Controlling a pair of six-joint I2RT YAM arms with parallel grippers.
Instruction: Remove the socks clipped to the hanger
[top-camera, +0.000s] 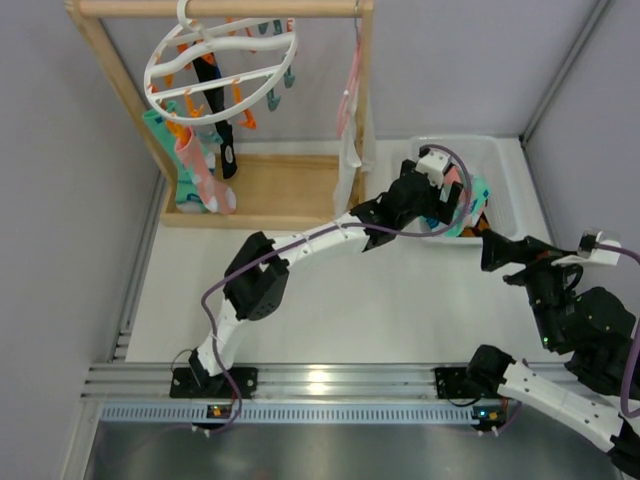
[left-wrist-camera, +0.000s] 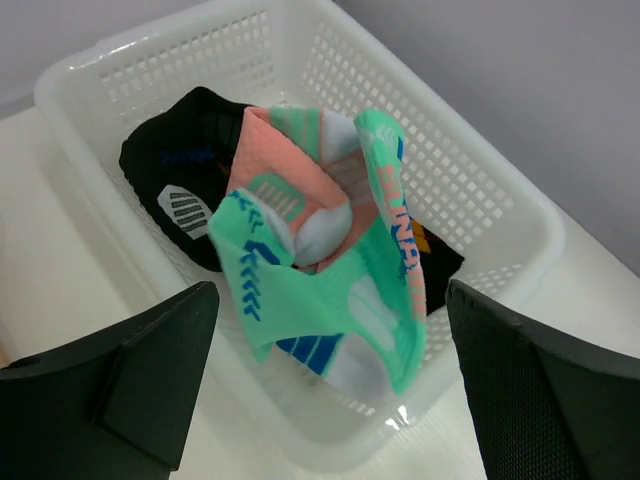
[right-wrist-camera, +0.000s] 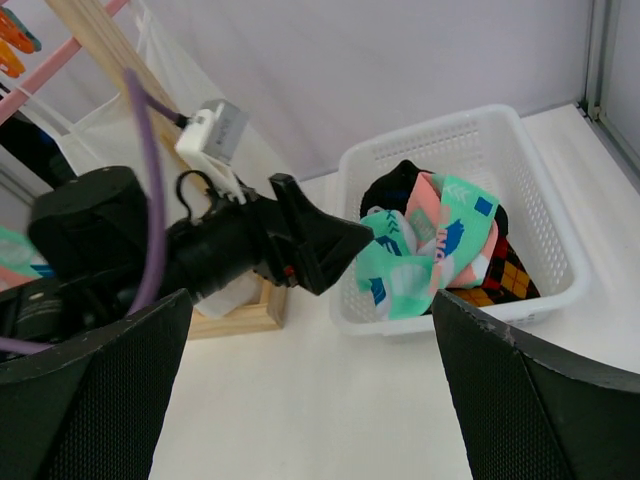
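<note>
The white ring hanger (top-camera: 220, 62) hangs by its hook from the wooden rack's top bar. Clipped under it are a mint-teal sock (top-camera: 163, 135), a salmon-pink sock (top-camera: 200, 172) and a black sock (top-camera: 222, 140). My left gripper (top-camera: 458, 205) is over the white basket (top-camera: 505, 160); its jaws stand wide open (left-wrist-camera: 330, 385). A mint-teal and salmon sock (left-wrist-camera: 330, 270) lies loose below them, inside the basket. My right gripper (top-camera: 495, 250) (right-wrist-camera: 310, 390) is open and holds nothing, high over the table near the basket.
The basket (left-wrist-camera: 470, 190) also holds a black sock (left-wrist-camera: 180, 165) and a sock with orange diamonds (right-wrist-camera: 500, 285). A white and pink cloth (top-camera: 350, 120) hangs at the rack's right post. The rack's wooden base (top-camera: 280, 190) lies left of the basket.
</note>
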